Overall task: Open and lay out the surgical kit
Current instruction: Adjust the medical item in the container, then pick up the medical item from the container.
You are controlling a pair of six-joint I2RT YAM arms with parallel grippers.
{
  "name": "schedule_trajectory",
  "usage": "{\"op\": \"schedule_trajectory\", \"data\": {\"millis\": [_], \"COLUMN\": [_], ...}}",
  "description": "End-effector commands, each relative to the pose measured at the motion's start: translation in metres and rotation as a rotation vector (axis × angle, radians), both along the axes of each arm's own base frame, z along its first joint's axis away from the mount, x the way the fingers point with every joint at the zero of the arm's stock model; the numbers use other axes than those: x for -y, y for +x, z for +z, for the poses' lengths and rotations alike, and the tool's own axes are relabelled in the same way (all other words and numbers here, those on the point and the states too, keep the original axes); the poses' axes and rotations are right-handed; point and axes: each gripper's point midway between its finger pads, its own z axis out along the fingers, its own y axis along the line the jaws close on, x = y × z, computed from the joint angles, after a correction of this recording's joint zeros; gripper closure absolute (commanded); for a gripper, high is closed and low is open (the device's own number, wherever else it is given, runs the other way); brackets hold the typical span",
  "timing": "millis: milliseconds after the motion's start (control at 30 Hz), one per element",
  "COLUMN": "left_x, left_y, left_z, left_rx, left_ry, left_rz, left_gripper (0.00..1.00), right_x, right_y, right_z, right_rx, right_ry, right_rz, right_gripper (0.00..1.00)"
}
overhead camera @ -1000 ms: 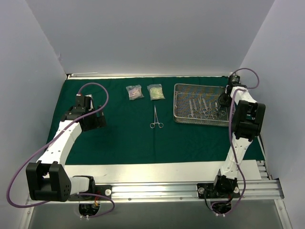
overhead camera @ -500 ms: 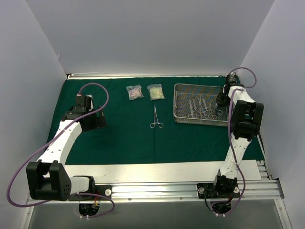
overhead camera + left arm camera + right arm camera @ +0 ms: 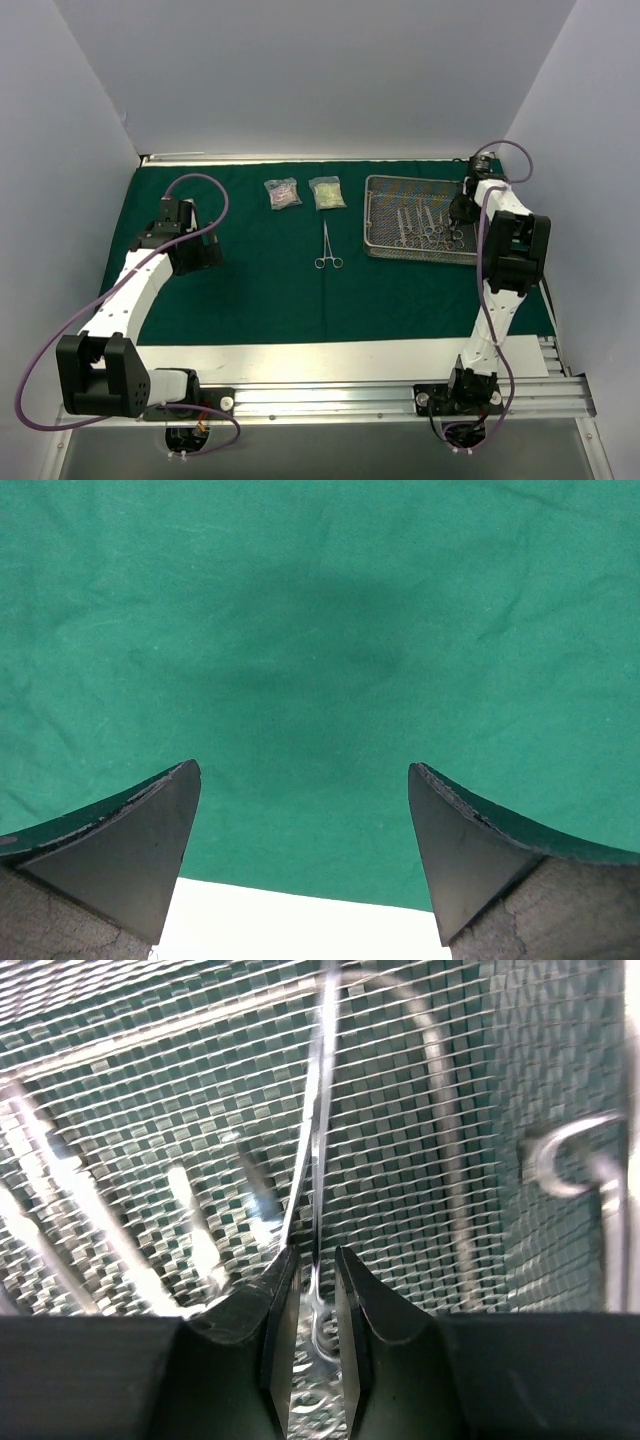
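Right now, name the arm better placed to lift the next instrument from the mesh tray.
Right. The right gripper is down in the mesh tray, fingers bracketing a steel instrument; the left gripper hangs open over green cloth, well left of the tray.

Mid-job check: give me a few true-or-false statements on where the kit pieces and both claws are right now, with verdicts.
1. One instrument lies on the cloth, outside the tray. True.
2. Both packets sit in the tray. False: they lie on the cloth, left of the tray.
3. The left claw holds a packet. False: it is open and empty over bare cloth.
4. The right claw is down in the tray with a thin steel piece between its fingers. True.
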Motion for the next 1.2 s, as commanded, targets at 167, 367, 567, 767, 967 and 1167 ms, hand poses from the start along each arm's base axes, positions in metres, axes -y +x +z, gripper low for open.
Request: {"op": "schedule_trajectory", "data": {"millis": [167, 367, 567, 767, 967, 1167], "left_x": [-0.001, -0.001, -0.002, -0.002, -0.002, -0.002], "left_y": [0.011, 0.012, 0.011, 0.011, 0.011, 0.011], "left_z": [0.018, 0.019, 0.018, 0.018, 0.017, 0.017], "left_rx": [0.029, 0.021, 0.014, 0.011, 0.007, 0.006], "left_ry": [0.012, 0.015, 0.017, 0.02, 0.02, 0.02], "left_rz": [0.005, 0.005, 0.009, 0.01, 0.01, 0.014], "left_gripper": [0.06, 0.06, 0.06, 0.06, 0.06, 0.06], "right_x": [-0.025, -0.018, -0.012, -0.002, -0.002, 0.001], "right_y": [-0.003, 0.0, 0.0, 0.0, 0.002, 0.003], "right_z": [0.051, 0.063, 0.056, 0.036, 0.018, 0.003], "right_rx": [0.081, 0.141, 0.126, 0.094, 0.065, 0.048], "right_ry": [-0.034, -0.056, -0.04, -0.022, 0.009, 0.025], "right_rz": [0.003, -0.042, -0.078, -0.113, -0.108, -0.116], "right_gripper": [0.82, 0.82, 0.83, 0.85, 0.86, 0.87]}}
